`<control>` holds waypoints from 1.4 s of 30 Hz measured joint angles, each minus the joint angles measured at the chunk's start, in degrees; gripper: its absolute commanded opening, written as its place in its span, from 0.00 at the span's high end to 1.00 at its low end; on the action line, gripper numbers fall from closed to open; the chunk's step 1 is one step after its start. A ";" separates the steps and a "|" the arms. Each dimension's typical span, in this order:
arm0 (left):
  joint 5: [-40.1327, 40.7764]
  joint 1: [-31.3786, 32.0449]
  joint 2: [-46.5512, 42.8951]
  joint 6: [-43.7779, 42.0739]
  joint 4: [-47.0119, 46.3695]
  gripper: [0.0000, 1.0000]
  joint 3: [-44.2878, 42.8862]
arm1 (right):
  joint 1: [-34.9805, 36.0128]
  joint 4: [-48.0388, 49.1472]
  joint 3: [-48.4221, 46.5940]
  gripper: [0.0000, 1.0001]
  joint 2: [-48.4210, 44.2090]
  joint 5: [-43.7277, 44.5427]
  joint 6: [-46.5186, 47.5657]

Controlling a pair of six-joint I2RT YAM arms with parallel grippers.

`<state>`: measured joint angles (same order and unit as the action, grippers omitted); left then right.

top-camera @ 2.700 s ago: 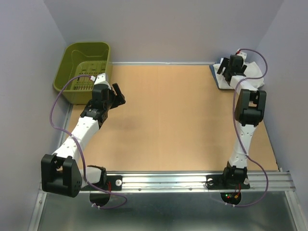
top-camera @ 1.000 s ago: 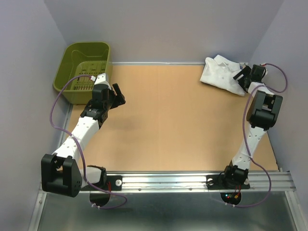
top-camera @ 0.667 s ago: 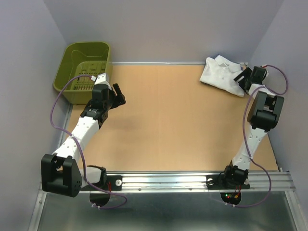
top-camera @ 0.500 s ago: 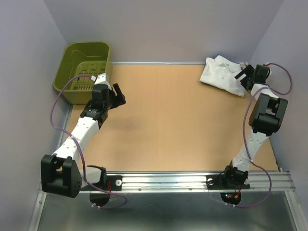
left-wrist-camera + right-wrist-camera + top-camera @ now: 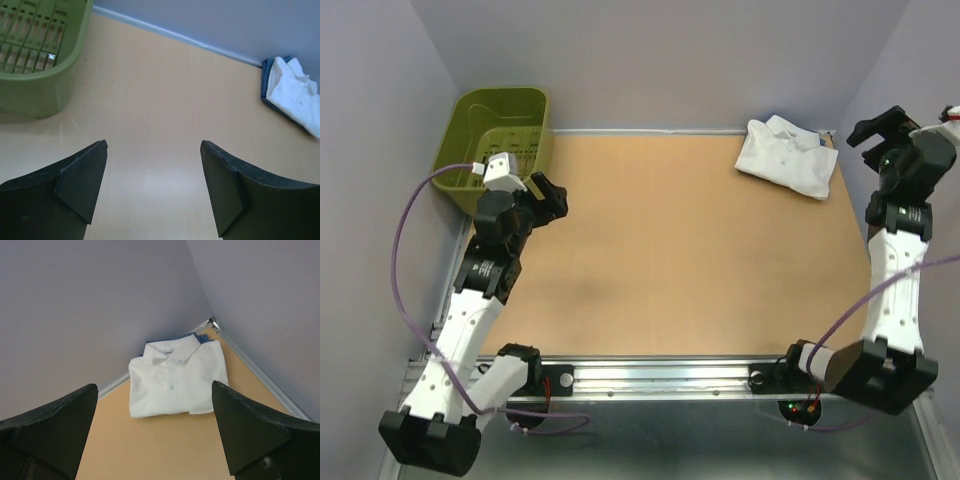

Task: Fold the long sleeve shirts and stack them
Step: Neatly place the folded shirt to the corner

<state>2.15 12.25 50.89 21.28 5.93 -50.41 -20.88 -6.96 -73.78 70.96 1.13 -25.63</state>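
Shirts first: you have the white shirt (image 5: 788, 158) lying folded, collar up, on top of the dark blue shirt (image 5: 200, 337) in the far right corner of the desk (image 5: 670, 250). Your left end effector (image 5: 154, 146) is spread wide with nothing in it, near the green basket (image 5: 470, 120). Your right end effector (image 5: 154, 386) is also wide open and empty, raised and apart from the stack.

Overhead from behind, wrist views sharing white shirt (image 5: 175, 382)
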 measured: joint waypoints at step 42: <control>27.02 0.13 -50.47 -3.96 9.51 0.01 15.56 | 25.81 -11.91 31.85 0.00 -56.63 20.85 12.72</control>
<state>29.17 12.38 0.43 17.32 15.44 -34.85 4.93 -18.87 -41.93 14.33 21.98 -12.91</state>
